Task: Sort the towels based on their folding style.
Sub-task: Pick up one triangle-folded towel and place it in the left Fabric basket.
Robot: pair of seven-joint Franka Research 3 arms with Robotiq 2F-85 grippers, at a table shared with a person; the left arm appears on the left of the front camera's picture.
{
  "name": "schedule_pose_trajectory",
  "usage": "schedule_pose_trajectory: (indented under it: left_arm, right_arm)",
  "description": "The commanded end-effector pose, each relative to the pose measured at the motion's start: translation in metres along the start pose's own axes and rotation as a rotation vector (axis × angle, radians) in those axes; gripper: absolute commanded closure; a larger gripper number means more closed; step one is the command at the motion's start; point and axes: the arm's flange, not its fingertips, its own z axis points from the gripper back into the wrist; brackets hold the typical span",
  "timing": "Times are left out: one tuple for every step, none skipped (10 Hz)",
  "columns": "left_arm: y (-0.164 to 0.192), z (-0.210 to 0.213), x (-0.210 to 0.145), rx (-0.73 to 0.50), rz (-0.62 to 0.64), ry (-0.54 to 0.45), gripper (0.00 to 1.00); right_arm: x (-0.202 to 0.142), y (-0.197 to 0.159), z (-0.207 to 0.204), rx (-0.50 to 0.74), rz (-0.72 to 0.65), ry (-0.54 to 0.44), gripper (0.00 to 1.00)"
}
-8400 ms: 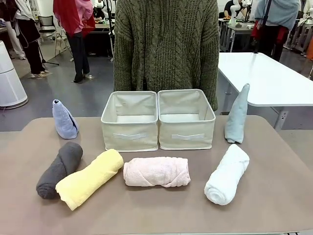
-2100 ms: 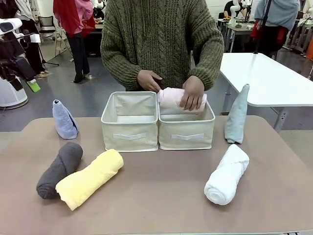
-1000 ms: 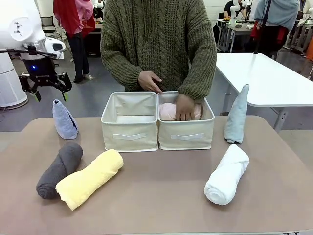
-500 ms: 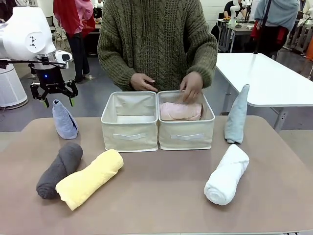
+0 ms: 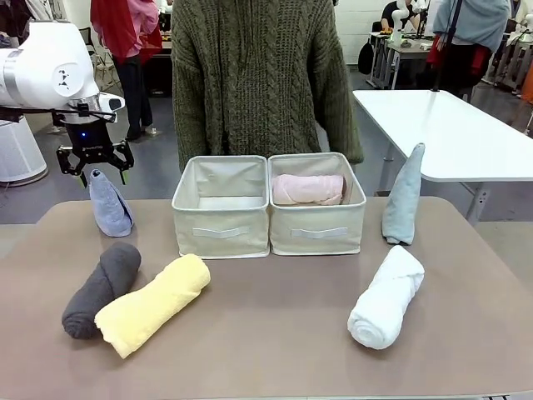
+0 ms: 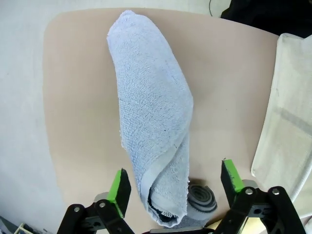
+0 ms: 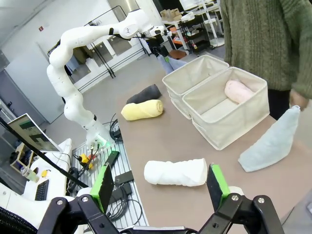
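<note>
Item: light blue towel (image 5: 111, 208), cone-folded, standing tip-up at the far left of the desk (image 5: 275, 358), apart from the left bin (image 5: 221, 225).

Handling (estimated): light, soft terry that compresses easily. It is neither slippery nor fragile. The wrap looks loose at the top, so a pinch on a single layer could unroll it.

Suggested hold: across the upper cone just below the tip, squeezing all layers together.

Left tool (image 5: 103, 176): directly over the towel with fingers (image 6: 119, 187) straddling its tip. The jaws are partly open with a gap on either side, and nothing is gripped yet.

Right tool (image 7: 159, 183): jaws wide apart, nothing between them.

Cross-reference: pink towel (image 5: 306, 188), rolled, lies in the right bin (image 5: 316, 233).
</note>
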Motion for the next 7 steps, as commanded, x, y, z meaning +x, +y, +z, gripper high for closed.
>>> schedule_pose_trajectory:
  left_arm:
    - [-0.003,0.0058,0.0037,0.022,0.014,-0.025,0.53]
    - [-0.0017,0.0071,0.0031,0.024,0.016,-0.026,0.82]
    - [-0.0009,0.0073,0.0024,0.025,0.019,-0.025,1.0]
    - [-0.0003,0.0072,0.0019,0.028,0.017,-0.02,1.0]
    - [0.0002,0.0074,0.002,0.028,0.016,-0.017,1.0]
    - [0.0018,0.0069,0.0029,0.025,0.025,-0.01,0.88]
    - [0.0042,0.0056,0.0028,0.024,0.031,-0.002,0.98]
  right_arm:
    - [0.0001,0.002,-0.0021,0.009,0.0,-0.011,0.0]
    - [0.0001,0.002,-0.0021,0.009,0.0,-0.011,0.0]
    - [0.0001,0.002,-0.0021,0.009,0.0,-0.011,0.0]
    - [0.0001,0.002,-0.0021,0.009,0.0,-0.011,0.0]
    - [0.0001,0.002,-0.0021,0.009,0.0,-0.011,0.0]
    - [0.0001,0.002,-0.0021,0.009,0.0,-0.011,0.0]
    - [0.0001,0.002,-0.0021,0.009,0.0,-0.011,0.0]
